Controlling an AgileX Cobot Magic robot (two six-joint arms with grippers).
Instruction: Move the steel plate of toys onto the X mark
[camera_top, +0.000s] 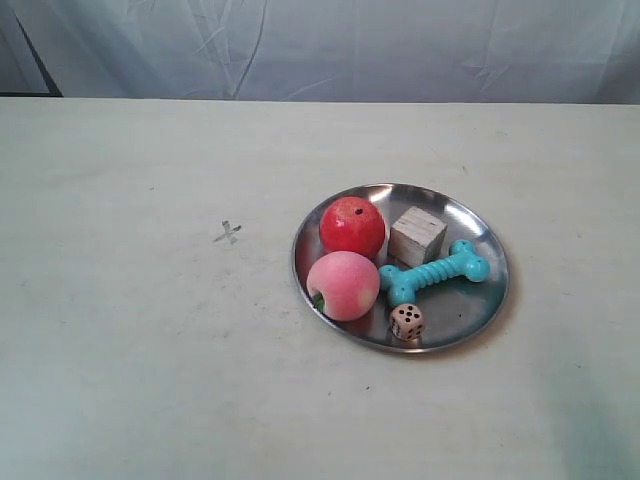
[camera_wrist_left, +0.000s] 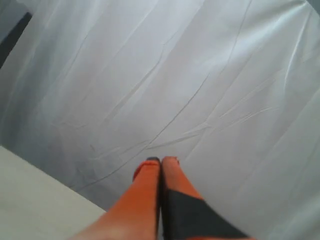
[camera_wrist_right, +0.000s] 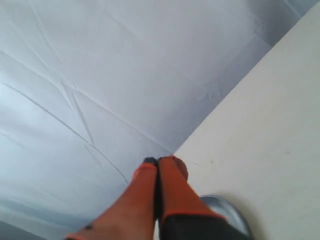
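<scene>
The steel plate rests on the pale table, right of centre in the exterior view. It holds a red apple, a pink peach, a wooden cube, a turquoise bone and a small die. The faint grey X mark lies to the left of the plate, a short gap away. No arm shows in the exterior view. My left gripper is shut and empty, facing the white backdrop. My right gripper is shut and empty too, raised above the table, with the plate's rim just beyond its fingers.
A creased white cloth backdrop hangs behind the table's far edge. A dark strip shows at the far left corner. The pale tabletop stretches around the plate and the X.
</scene>
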